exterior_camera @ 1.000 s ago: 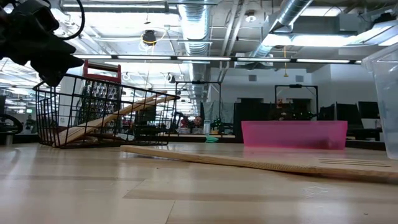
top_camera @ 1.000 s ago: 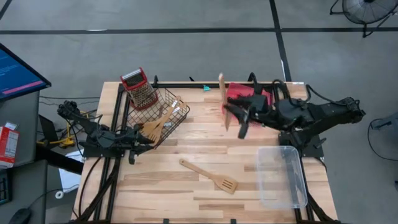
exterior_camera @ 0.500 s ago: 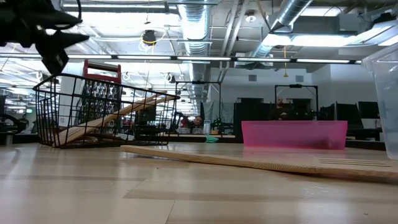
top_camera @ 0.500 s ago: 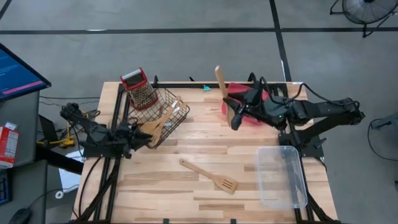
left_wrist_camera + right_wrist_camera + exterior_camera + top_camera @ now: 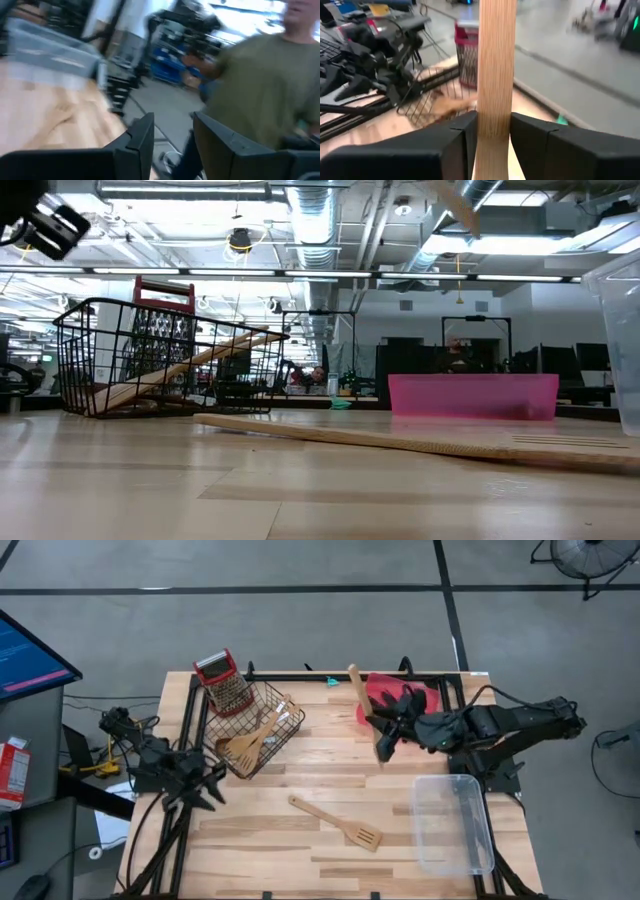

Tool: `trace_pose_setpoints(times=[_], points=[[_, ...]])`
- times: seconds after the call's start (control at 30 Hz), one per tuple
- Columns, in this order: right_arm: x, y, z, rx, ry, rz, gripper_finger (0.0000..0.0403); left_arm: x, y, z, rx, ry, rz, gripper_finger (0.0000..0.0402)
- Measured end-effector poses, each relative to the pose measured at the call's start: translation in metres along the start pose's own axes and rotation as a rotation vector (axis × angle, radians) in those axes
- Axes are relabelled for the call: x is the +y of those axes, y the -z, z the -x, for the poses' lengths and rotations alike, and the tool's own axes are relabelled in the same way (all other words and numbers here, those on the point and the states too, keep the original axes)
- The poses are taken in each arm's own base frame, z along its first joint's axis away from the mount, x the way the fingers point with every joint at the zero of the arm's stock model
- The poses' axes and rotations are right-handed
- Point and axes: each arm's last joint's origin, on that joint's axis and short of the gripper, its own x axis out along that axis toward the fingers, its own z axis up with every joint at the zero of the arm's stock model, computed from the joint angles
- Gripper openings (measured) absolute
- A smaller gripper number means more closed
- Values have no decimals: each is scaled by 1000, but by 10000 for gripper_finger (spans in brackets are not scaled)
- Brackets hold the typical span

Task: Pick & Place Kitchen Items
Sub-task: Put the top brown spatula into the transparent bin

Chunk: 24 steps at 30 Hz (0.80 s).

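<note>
Carry step: my right hand (image 5: 492,132) grips a spatula (image 5: 495,65); left hand (image 5: 172,137) empty, half open. Next, I'd judge, basket (image 5: 255,720) drop.

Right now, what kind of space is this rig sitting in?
Probably an open industrial lab or workshop, not a kitchen. Exposed silver ducting and strip lights run overhead, rows of workstation monitors fill the background, and the wooden table stands on bare concrete floor marked with taped lines.
</note>
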Motion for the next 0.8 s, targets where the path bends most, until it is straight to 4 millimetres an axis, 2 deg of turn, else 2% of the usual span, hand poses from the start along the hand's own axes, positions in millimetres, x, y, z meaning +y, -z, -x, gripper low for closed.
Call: trace_pose_setpoints(times=[0.17, 0.37, 0.57, 0.8], points=[[-2, 15, 4, 127, 9, -159, 103, -1, 0, 0, 14, 43, -74, 117], [-8, 31, 9, 345, 19, -324, 103, -2, 1, 0, 19, 72, -298, 117], [-8, 42, 17, 520, 11, -416, 102, -2, 1, 0, 18, 70, -327, 117], [5, 49, 48, 582, -112, -453, 102, -2, 1, 0, 19, 69, -327, 117]])
